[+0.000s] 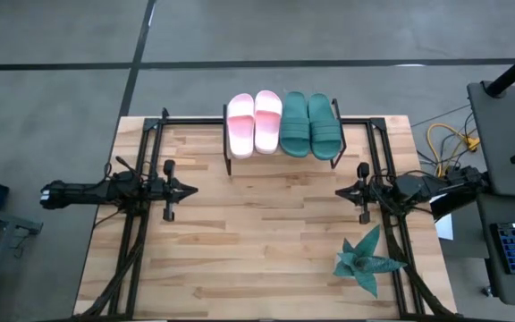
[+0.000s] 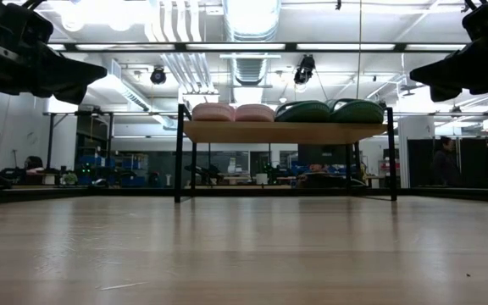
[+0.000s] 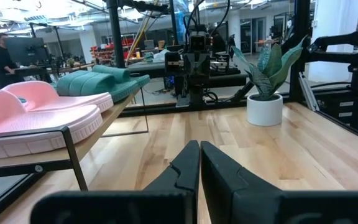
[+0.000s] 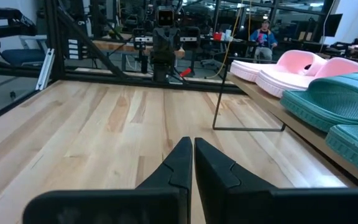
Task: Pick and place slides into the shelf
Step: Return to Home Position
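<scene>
The pink slides [image 1: 254,122] and the teal-green slides [image 1: 310,124] lie side by side, soles down, on the wooden top of the shelf [image 1: 231,159] at the table's far middle. In the low view the pink pair [image 2: 234,112] and the green pair [image 2: 329,111] sit on the shelf board [image 2: 282,131]. My left gripper [image 1: 191,189] hovers shut over the table's left side, pointing right; its shut fingers show in its wrist view [image 3: 199,163]. My right gripper [image 1: 339,191] hovers shut over the right side, pointing left [image 4: 193,159]. Neither touches anything.
A spiky teal plant in a white pot [image 1: 367,261] stands near the table's right near corner, close below my right arm. Black frame rails [image 1: 141,224] run along both table sides. Bare wood [image 1: 257,241] lies between the grippers and toward the near edge. People show in the room beyond.
</scene>
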